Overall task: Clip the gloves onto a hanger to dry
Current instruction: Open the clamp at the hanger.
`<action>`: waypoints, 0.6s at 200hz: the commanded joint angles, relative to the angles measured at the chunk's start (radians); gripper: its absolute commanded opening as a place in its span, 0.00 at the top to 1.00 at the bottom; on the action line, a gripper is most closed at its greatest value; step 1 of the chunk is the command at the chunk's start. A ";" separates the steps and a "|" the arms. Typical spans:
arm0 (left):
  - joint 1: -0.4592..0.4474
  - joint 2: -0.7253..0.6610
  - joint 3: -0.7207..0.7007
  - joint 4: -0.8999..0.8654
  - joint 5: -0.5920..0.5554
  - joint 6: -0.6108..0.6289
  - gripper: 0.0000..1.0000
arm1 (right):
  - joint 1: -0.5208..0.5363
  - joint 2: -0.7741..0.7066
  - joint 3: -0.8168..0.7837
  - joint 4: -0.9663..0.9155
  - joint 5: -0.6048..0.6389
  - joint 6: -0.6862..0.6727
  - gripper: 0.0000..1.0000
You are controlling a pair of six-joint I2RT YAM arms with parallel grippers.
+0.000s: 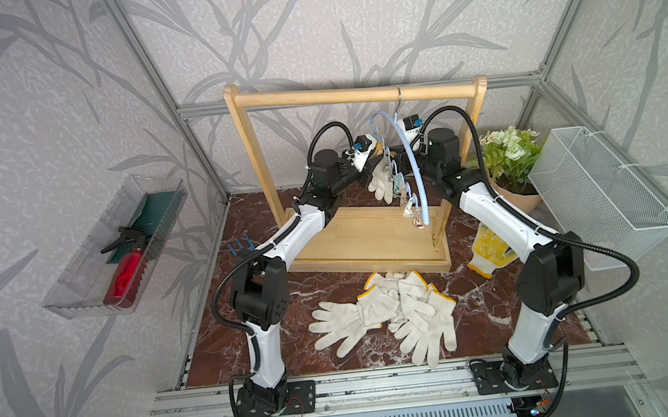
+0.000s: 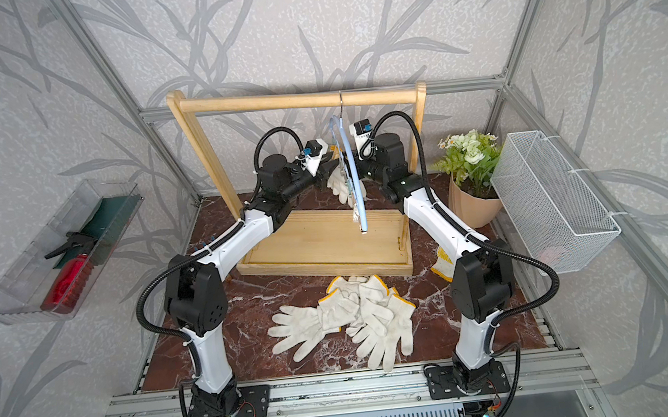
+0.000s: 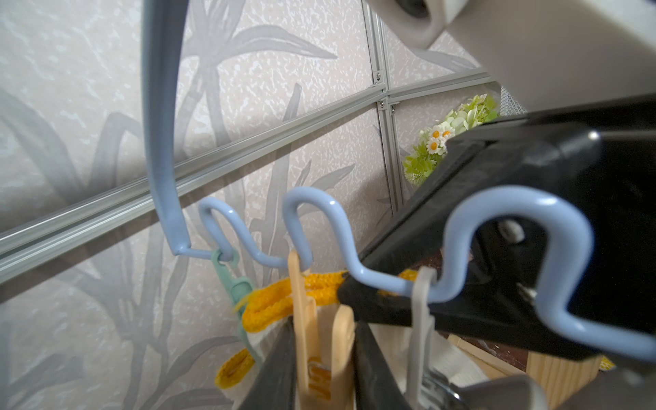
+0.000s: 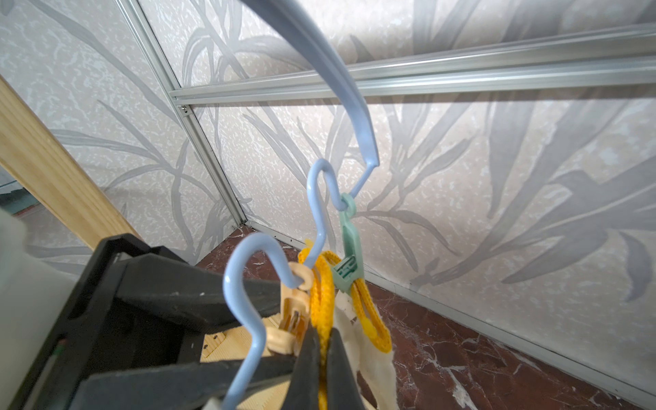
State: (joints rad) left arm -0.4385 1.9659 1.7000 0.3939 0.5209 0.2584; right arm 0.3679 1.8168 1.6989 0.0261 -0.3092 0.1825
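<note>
The light-blue hanger [image 1: 409, 156] [image 2: 351, 166] hangs by its hook from the wooden rack's top bar, turned almost edge-on. One off-white glove [image 1: 382, 182] [image 2: 338, 184] dangles from its row of clips. In the right wrist view a green clip [image 4: 349, 248] bites the glove's yellow cuff [image 4: 321, 284]. My right gripper [image 4: 323, 337] is shut on that cuff just below the clip. My left gripper [image 3: 324, 340] has its jaws closing on both sides of the beige clip [image 3: 305, 319] next to the green one. Several more gloves [image 1: 396, 312] [image 2: 355, 316] lie piled on the marble floor in front.
The wooden rack [image 1: 355, 94] stands on its tray base at centre back. A yellow patterned glove [image 1: 491, 248] lies under my right arm. A flower pot [image 1: 511, 159] and a white wire basket [image 1: 598, 192] are on the right. A clear bin with a red bottle [image 1: 114, 247] hangs left.
</note>
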 commanded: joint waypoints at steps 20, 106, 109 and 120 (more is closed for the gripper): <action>-0.006 -0.008 0.054 0.062 0.013 -0.028 0.87 | -0.022 -0.039 -0.046 0.024 -0.021 0.012 1.00; -0.005 -0.013 0.002 0.088 0.004 -0.080 1.00 | -0.038 -0.035 -0.092 0.026 -0.098 -0.044 1.00; -0.005 -0.011 0.000 0.088 0.003 -0.080 1.00 | -0.038 -0.037 -0.092 0.027 -0.097 -0.043 1.00; -0.005 -0.011 -0.004 0.090 0.002 -0.082 1.00 | -0.038 -0.041 -0.089 0.034 -0.087 -0.042 1.00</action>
State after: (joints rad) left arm -0.4385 1.9663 1.7035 0.4118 0.5163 0.1871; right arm 0.3389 1.8168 1.6188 0.0269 -0.3805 0.1452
